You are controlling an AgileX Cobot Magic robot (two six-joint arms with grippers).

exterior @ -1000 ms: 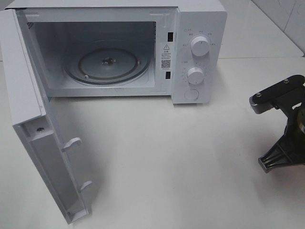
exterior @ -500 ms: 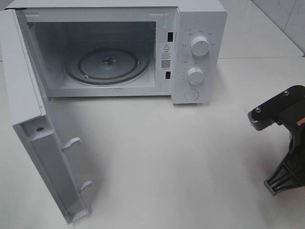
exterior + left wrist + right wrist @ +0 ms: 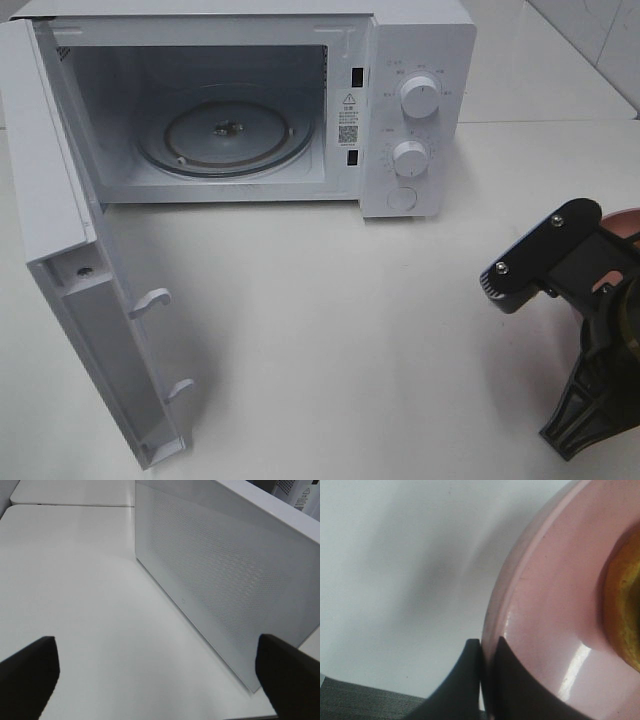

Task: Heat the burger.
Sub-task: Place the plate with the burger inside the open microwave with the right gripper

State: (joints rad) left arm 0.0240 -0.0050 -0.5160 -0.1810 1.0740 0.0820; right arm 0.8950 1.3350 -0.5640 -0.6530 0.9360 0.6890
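White all round: the table (image 3: pixel 350 330) and the microwave (image 3: pixel 420 40) are both showing white.

Far left, off the high view: the left gripper (image 3: pixel 159 680) is hovering over bare table, its fingertips (image 3: pixel 30 675) standing wide apart and holding nothing. It is facing the perforated outer face of the microwave door (image 3: pixel 225 580).

Left: the door (image 3: pixel 70 250) is hanging fully open, swung out toward the near-left, with its two latch hooks showing on the inner edge.

Centre, far side: the cavity is lying open, and the glass turntable (image 3: pixel 225 135) is sitting on its floor with nothing on it.

Right of the cavity: the control panel is carrying an upper knob (image 3: pixel 418 97), a lower knob (image 3: pixel 411 158) and a round button (image 3: pixel 401 198) below them.

Near right, at the frame edge: the black right arm (image 3: pixel 590 300) is reaching in over the table. A sliver of the pink plate (image 3: pixel 622 220) is peeking out behind it.

Right wrist view: the right gripper (image 3: pixel 486 645) is pinching the rim of the pink plate, fingers closed with the rim between them. The burger (image 3: pixel 625 605) is sitting on that plate, with only an edge of golden-brown bun showing. Plate and burger are lying well apart from the microwave, right of it and nearer.
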